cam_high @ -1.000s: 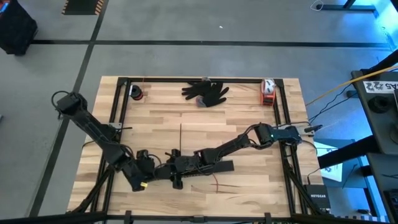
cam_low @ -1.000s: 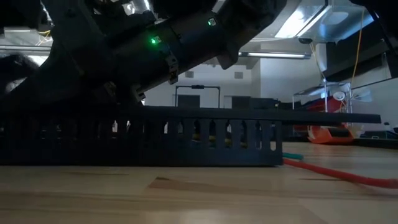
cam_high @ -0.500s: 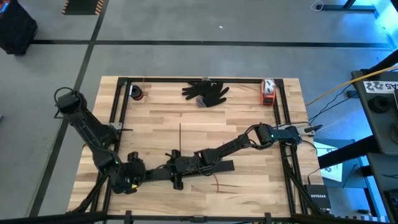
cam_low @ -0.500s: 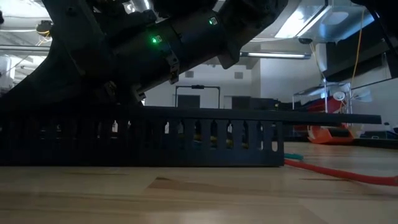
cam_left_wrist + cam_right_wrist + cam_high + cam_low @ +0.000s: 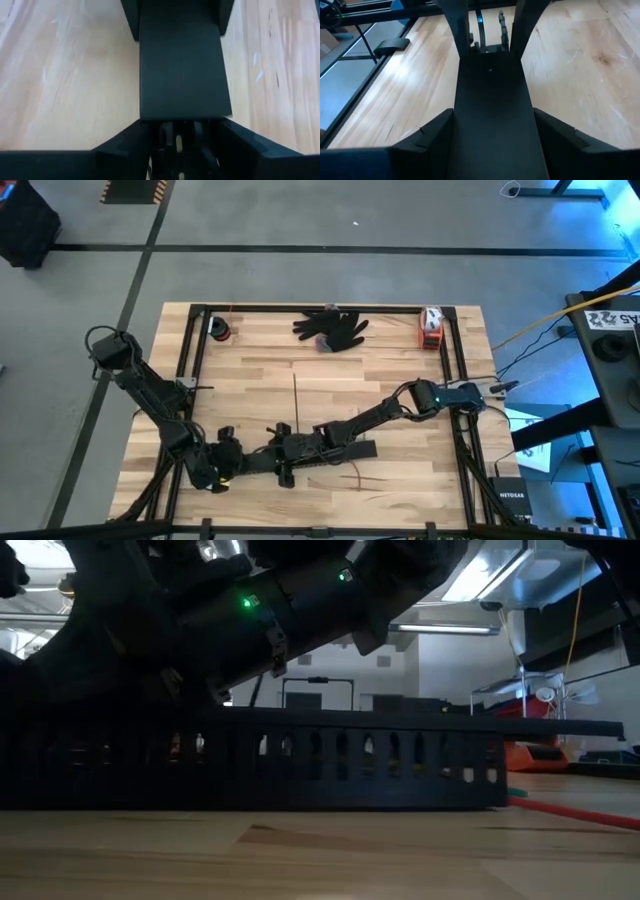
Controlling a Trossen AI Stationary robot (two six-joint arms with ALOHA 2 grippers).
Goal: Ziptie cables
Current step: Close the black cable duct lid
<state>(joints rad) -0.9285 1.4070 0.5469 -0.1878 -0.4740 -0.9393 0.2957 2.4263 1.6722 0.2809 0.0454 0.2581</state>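
Listing for you, operator, items on the counter (image 5: 400, 360):

1. Slotted black bar (image 5: 358, 448): lies flat near the front edge. The right gripper (image 5: 288, 450) is clamped across it, probably to steady it as a channel for the wiring.
2. Left gripper (image 5: 228, 459): meets the bar's other end, which sits within its reach. You cannot tell whether it grips.
3. Cables (image 5: 352, 476): red and green loops just in front of the bar. They lie beside the right gripper and neither gripper holds them.
4. Ziptie (image 5: 295, 393): a thin straight strip behind the bar, apart from both grippers and not yet picked up.
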